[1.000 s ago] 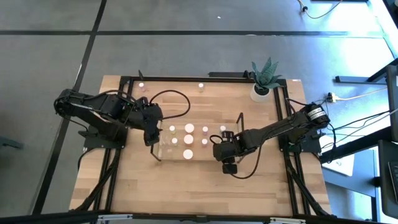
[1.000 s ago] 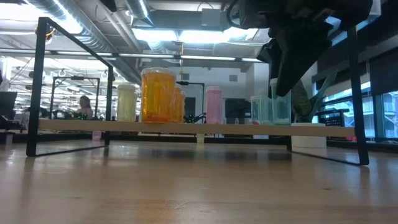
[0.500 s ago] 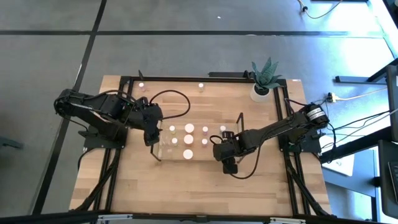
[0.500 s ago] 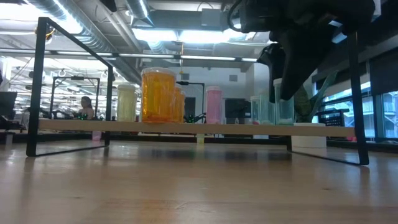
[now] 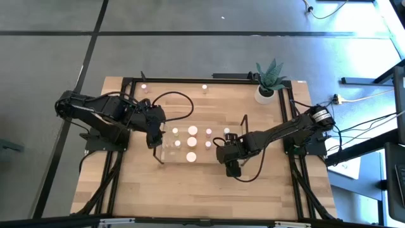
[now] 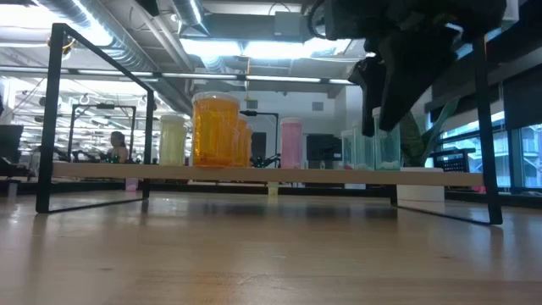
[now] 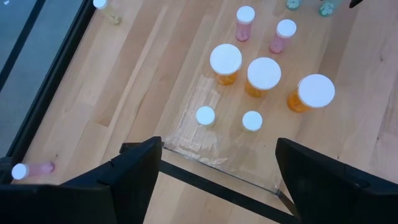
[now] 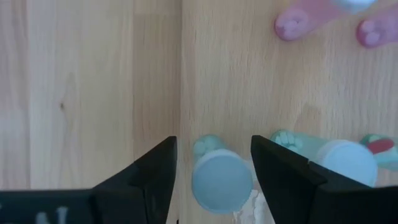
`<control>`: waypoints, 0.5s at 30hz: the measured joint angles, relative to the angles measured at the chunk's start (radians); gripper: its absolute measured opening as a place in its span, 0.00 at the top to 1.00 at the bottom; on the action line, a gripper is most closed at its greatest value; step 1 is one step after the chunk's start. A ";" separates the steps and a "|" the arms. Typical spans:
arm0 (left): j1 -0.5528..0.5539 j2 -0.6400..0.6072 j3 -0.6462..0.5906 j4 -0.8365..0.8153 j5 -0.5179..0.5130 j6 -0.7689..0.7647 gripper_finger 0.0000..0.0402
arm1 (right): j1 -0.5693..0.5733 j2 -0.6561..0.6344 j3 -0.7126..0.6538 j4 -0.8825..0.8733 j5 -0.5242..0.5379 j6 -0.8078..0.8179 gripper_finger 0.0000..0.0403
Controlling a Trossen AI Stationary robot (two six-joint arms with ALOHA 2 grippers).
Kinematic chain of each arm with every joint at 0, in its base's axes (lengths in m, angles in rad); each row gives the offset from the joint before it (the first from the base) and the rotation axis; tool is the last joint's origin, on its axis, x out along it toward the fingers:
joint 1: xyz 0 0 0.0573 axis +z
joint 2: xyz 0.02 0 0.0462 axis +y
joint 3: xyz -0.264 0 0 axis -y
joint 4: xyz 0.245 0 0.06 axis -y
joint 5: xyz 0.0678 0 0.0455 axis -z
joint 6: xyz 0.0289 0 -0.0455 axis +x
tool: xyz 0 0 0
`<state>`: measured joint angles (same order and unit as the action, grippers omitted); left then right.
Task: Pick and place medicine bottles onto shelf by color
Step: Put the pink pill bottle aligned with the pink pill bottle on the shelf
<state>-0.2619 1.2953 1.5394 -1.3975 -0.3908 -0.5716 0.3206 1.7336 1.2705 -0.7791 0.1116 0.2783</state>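
A pale wooden table [image 5: 190,183] is sitting on a grey floor, with a potted plant [image 5: 269,79] standing at its far right corner. Near the middle, the clear shelf [image 5: 166,151] is carrying the medicine bottles: three orange ones [image 7: 262,76] with wide white caps are crowding together, two pink ones [image 7: 244,23] are standing beyond them, and two small pale ones [image 7: 204,116] are sitting nearest the left arm. The right gripper [image 8: 213,162] is hovering over the shelf's right end, its fingers [image 8: 148,177] spread just wider than the green bottle [image 8: 219,177] standing between them (whether either finger is touching it, I cannot tell), while a second green bottle [image 8: 345,162] is standing just beside. The left gripper [image 7: 214,177] is hanging at the shelf's left end, spread wide and carrying nothing. Two loose bottles [image 5: 144,87] are waiting along the table's far edge.
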 joint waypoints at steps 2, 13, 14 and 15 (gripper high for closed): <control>0.000 0.000 0.000 0.000 0.000 0.000 0.23 | 0.000 0.000 0.017 0.000 0.000 -0.003 0.48; 0.005 0.000 0.000 -0.033 0.000 0.008 0.23 | 0.000 -0.001 0.152 -0.027 0.001 -0.053 0.48; 0.013 0.000 0.000 -0.046 0.000 0.012 0.23 | 0.000 -0.001 0.169 -0.037 0.002 -0.053 0.48; 0.021 0.000 0.000 -0.052 0.000 0.013 0.23 | -0.002 -0.001 0.185 -0.050 0.006 -0.055 0.48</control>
<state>-0.2411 1.2953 1.5394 -1.4492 -0.3909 -0.5582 0.3191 1.7325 1.4557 -0.8292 0.1178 0.2238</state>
